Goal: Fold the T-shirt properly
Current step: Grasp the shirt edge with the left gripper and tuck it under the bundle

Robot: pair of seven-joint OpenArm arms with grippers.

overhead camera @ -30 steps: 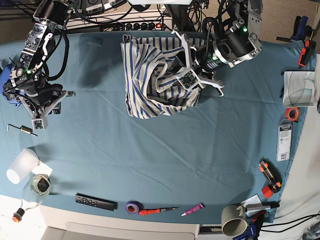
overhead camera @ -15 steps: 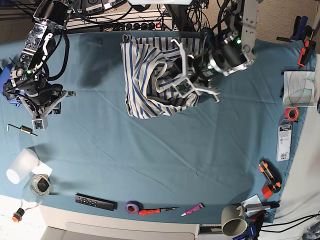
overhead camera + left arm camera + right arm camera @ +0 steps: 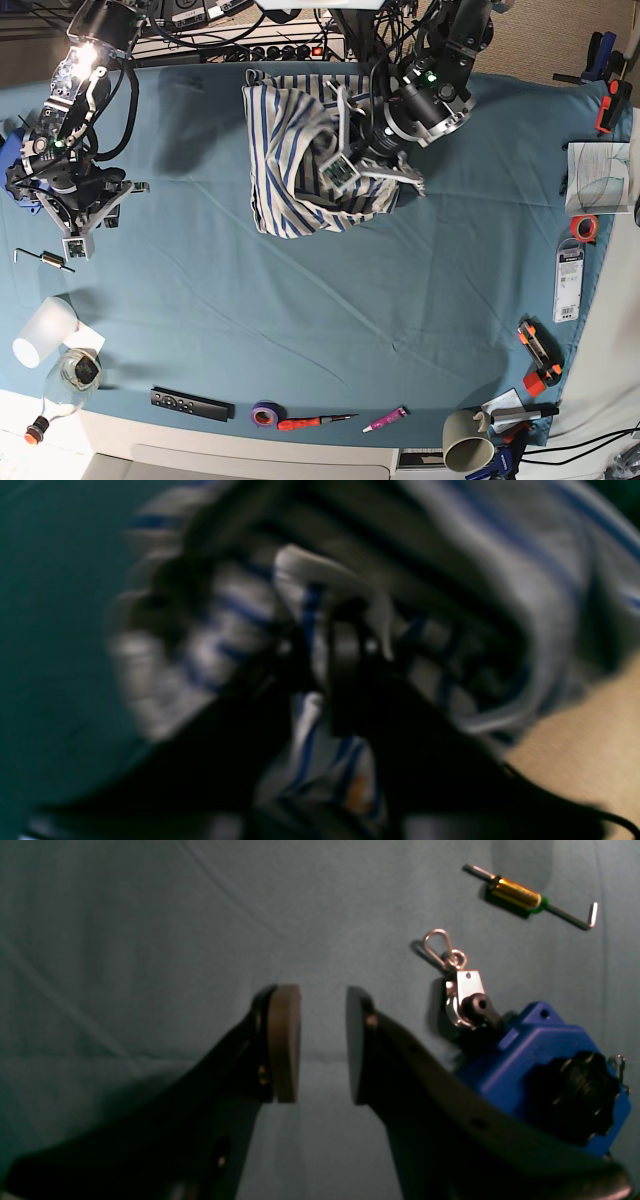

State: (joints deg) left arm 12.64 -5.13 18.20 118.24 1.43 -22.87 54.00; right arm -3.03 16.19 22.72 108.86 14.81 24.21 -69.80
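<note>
The T-shirt (image 3: 285, 150), white with thin blue stripes, lies bunched in a heap at the back middle of the teal table cover (image 3: 320, 300). My left gripper (image 3: 340, 165) is down in the heap's middle. The left wrist view is blurred; there the dark fingers (image 3: 350, 670) stand close together with a striped fold of the T-shirt (image 3: 500, 555) pinched between them. My right gripper (image 3: 75, 245) hangs over bare cover at the far left, away from the shirt. In the right wrist view it (image 3: 320, 1040) is open by a narrow gap and empty.
A blue chalk line reel with a metal hook and a small hex key (image 3: 525, 895) lie beside my right gripper. Along the front edge are a white cup (image 3: 40, 330), a remote (image 3: 190, 403), a tape roll (image 3: 265, 413) and a mug (image 3: 465, 440). Packets and tools line the right edge.
My left arm has moved down a little and turned slightly, with hardly any shift sideways. The right arm has not moved.
</note>
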